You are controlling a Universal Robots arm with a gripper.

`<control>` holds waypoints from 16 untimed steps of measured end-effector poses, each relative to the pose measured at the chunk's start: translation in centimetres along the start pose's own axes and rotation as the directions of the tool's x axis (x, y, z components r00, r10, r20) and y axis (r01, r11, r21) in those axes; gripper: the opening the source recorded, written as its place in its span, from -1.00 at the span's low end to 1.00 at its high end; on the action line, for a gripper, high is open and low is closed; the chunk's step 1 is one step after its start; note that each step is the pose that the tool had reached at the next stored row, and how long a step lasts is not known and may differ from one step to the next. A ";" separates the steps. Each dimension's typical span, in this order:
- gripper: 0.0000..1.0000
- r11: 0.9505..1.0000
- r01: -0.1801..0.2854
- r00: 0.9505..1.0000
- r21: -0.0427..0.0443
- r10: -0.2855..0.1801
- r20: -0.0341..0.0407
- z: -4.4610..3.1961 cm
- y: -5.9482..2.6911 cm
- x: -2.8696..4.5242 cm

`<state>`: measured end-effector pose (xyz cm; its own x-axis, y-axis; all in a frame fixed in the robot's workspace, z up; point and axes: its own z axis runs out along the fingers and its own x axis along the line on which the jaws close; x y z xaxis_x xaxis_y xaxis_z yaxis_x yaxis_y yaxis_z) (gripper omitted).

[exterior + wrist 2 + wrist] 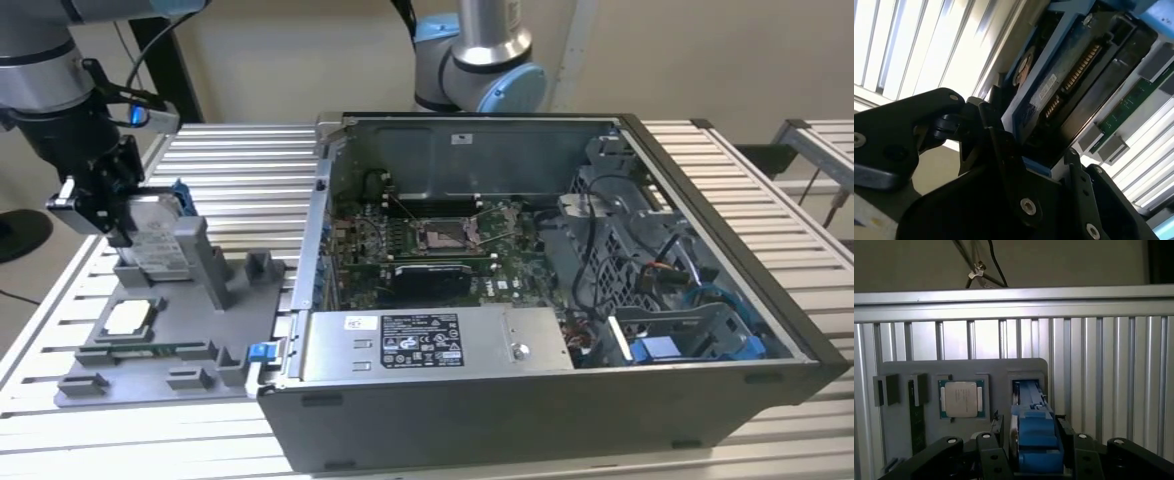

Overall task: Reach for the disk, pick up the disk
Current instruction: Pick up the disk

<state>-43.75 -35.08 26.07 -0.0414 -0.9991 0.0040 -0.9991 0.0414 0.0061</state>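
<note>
Now the hand [123,232] is open around the disk [163,238], standing on edge, long axis upright.

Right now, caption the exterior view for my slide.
End effector at the upright disk in the grey holder, beside the open computer case.

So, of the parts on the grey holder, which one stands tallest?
The disk, blue-framed, upright in its slot at the gripper. The square chip lies flat in its pocket, and the green memory strip sits low.
</note>
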 end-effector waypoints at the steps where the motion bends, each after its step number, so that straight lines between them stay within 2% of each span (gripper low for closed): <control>1: 1.00 1.000 0.000 1.000 0.000 0.000 0.000 0.01 0.00 0.00; 9: 1.00 1.000 0.000 1.000 0.001 0.000 0.000 0.05 0.01 0.00; 10: -1.00 1.000 0.000 1.000 0.001 0.000 0.000 0.05 0.00 0.00; 16: -1.00 1.000 0.000 1.000 0.001 0.000 0.000 0.07 0.00 0.00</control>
<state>-43.75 -35.08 26.00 -0.0414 -0.9991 0.0039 -0.9991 0.0415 0.0055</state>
